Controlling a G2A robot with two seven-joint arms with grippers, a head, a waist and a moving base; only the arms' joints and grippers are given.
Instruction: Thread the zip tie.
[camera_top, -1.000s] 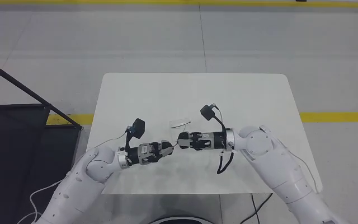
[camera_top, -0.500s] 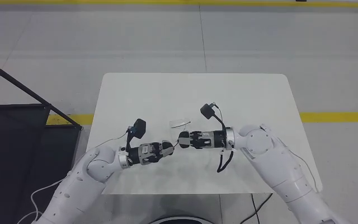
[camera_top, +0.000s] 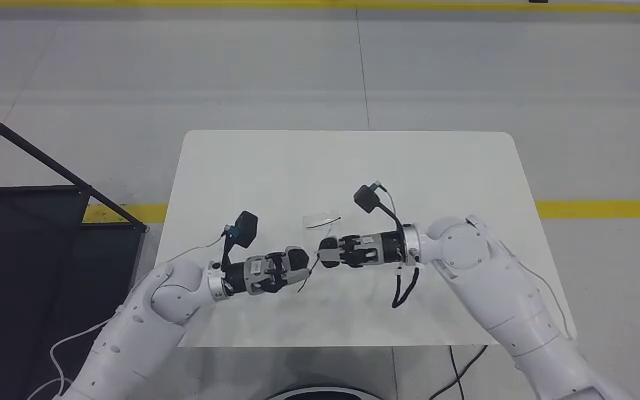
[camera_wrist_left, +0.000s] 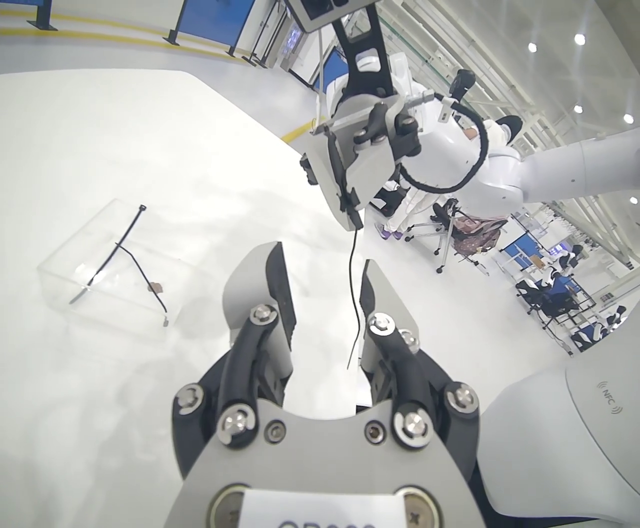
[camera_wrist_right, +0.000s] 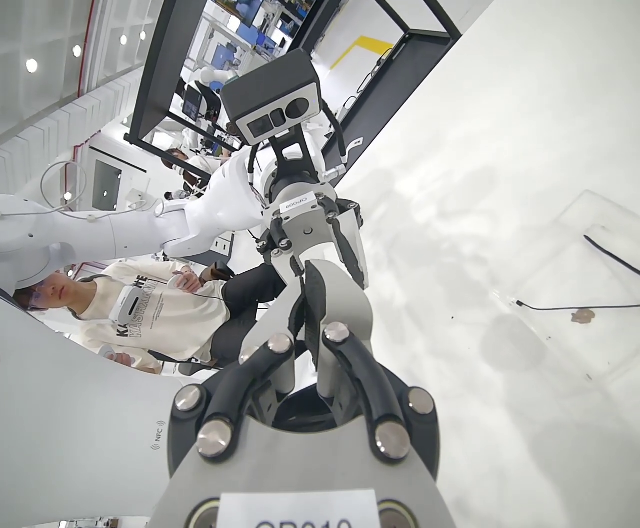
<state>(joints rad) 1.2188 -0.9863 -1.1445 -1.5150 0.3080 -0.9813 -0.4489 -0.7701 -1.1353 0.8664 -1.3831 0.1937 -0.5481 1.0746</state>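
R pincer clamps zip tie at its upper end. Tie's long axis runs slantwise across the tips of L pincer, fingers spread wide, free tip out past them on the near side. Both above desk, near clear tray w/ spare ties.

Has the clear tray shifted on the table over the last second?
No. The tray lies at the same spot on the table, no nearer to its far edge than before.
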